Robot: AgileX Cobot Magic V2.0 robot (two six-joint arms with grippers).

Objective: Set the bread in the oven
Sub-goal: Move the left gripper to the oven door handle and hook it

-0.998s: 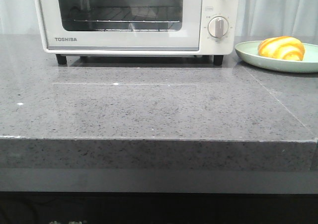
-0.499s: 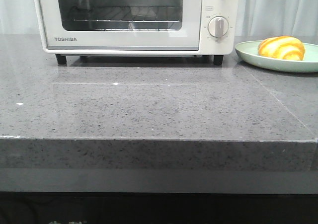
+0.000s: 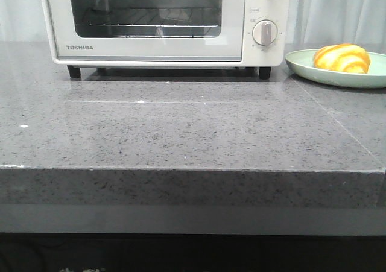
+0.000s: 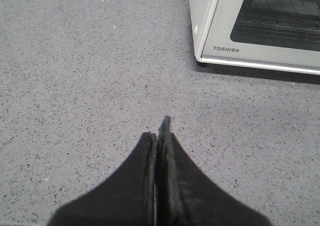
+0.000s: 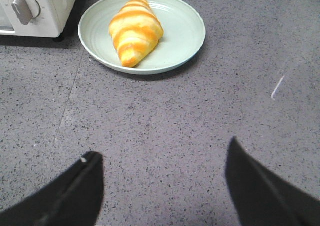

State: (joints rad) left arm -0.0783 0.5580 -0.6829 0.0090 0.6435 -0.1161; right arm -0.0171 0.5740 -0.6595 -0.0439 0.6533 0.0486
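The bread point(image 3: 341, 58), a glossy golden-orange croissant roll with pale stripes, lies on a pale green plate point(image 3: 301, 64) at the back right of the counter. It also shows in the right wrist view point(image 5: 134, 30) on the plate point(image 5: 185, 30). The white Toshiba oven point(image 3: 163, 22) stands at the back, its glass door closed; it also shows in the left wrist view point(image 4: 260, 25). My left gripper point(image 4: 159, 128) is shut and empty over bare counter, short of the oven. My right gripper point(image 5: 162, 153) is open and empty, short of the plate. Neither gripper shows in the front view.
The grey speckled stone counter point(image 3: 193, 127) ends in a front edge point(image 3: 193, 170). The oven's round dials point(image 3: 265, 32) face front; one dial shows in the right wrist view point(image 5: 24, 5). A pale curtain point(image 3: 338, 12) hangs behind.
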